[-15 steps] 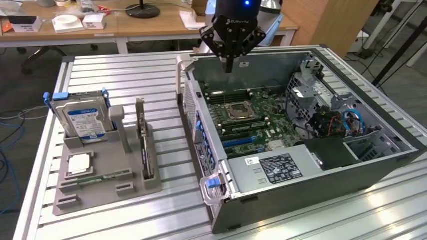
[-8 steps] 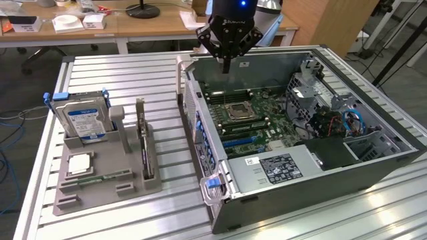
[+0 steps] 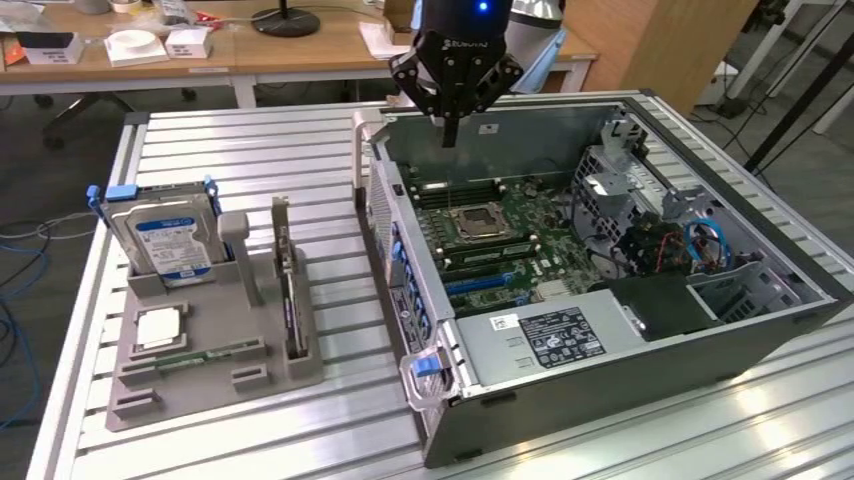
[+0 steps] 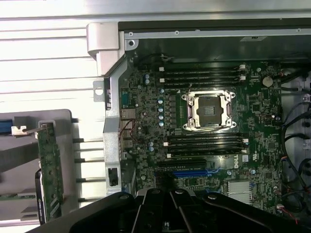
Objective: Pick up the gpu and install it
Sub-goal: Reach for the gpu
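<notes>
Starting at the exterior view's left: the grey holder (image 3: pixel 147 385) on the bench (image 3: pixel 240 150) has the hard drive (image 3: pixel 167 240) standing up in its back slot. Just beside that, toward the exterior view's right, the gpu (image 3: pixel 284 285) sits on edge in its own narrow slot. Nothing is touching it, so the card hasn't been picked yet.

Next over is the open pc case (image 3: pixel 601 410), lying on its side with the motherboard (image 3: pixel 501 225) facing up. The end effector (image 3: pixel 451 138) hangs above the case's far corner on the holder side. Its fingers are pinched right together with nothing between them, so it's empty-handed and well apart from the card.

So I'd say we're at the very start of the pick-up step, with the approach not really made. My read on what the grab calls for: get over to the holder, spread the fingers, come down square on the card's top edge, and lift it straight up out of that slot without tilting it.

On the install side, the blue expansion slot (image 4: pixel 194 172) on the board looks free and unblocked. That's my guess for where it goes.
</notes>
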You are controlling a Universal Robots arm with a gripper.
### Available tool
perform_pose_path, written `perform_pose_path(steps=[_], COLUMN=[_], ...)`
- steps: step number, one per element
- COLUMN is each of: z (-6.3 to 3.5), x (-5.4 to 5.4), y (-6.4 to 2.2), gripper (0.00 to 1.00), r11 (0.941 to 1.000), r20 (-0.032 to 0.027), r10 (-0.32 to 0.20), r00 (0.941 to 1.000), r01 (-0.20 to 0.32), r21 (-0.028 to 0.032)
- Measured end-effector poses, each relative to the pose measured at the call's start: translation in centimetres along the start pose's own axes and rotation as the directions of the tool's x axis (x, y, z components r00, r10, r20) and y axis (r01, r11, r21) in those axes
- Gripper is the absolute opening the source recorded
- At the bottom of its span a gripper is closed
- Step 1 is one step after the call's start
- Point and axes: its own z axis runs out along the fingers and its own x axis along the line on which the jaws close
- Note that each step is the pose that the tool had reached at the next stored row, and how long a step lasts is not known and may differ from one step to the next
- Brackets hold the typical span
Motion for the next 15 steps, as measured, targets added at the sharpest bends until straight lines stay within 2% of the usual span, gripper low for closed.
perform_pose_path(steps=[8,15], z=[-0.01,-0.01], x=[0.63,0.65], y=[-0.04,-0.05], gripper=[0.11,0.11], r11=[1.0,1.0], r20=[0.0,0.0], r10=[0.0,0.0], r00=[1.0,1.0], r01=[0.0,0.0], r21=[-0.0001,-0.0001])
